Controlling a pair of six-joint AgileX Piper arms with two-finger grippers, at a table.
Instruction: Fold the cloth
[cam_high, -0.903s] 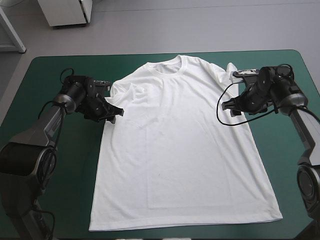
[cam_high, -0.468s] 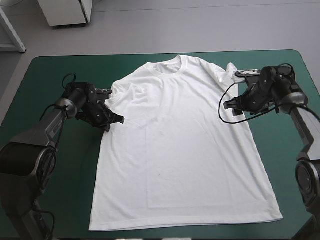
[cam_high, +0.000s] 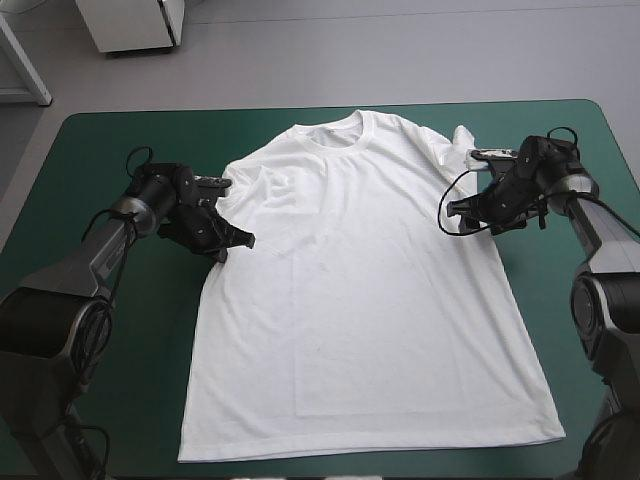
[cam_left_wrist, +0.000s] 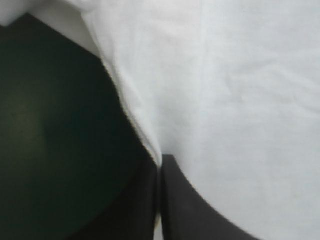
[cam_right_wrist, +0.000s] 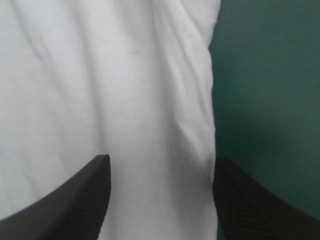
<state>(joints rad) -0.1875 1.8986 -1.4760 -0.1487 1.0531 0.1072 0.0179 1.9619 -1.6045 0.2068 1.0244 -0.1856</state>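
Observation:
The white T-shirt (cam_high: 360, 290) lies spread flat on the teal-green cover (cam_high: 110, 340), collar toward the far edge. My left gripper (cam_high: 240, 240) sits at the shirt's left side edge just below the sleeve. In the left wrist view it (cam_left_wrist: 159, 170) is shut on the T-shirt (cam_left_wrist: 240, 90), with a fold of the side edge pinched between the black fingers. My right gripper (cam_high: 452, 212) hovers low over the shirt's right side edge below the other sleeve. In the right wrist view it (cam_right_wrist: 160, 162) stands open, with the T-shirt's (cam_right_wrist: 100, 75) wrinkled edge between its fingers (cam_right_wrist: 92, 192).
Bare teal-green cover (cam_right_wrist: 270, 75) runs beside the shirt on both sides and along the near hem. The shirt's right sleeve (cam_high: 458, 140) is bunched up near the right arm.
My left gripper slid in to the shirt's side edge and closed on it. The right gripper shifted slightly toward the shirt and stayed open.

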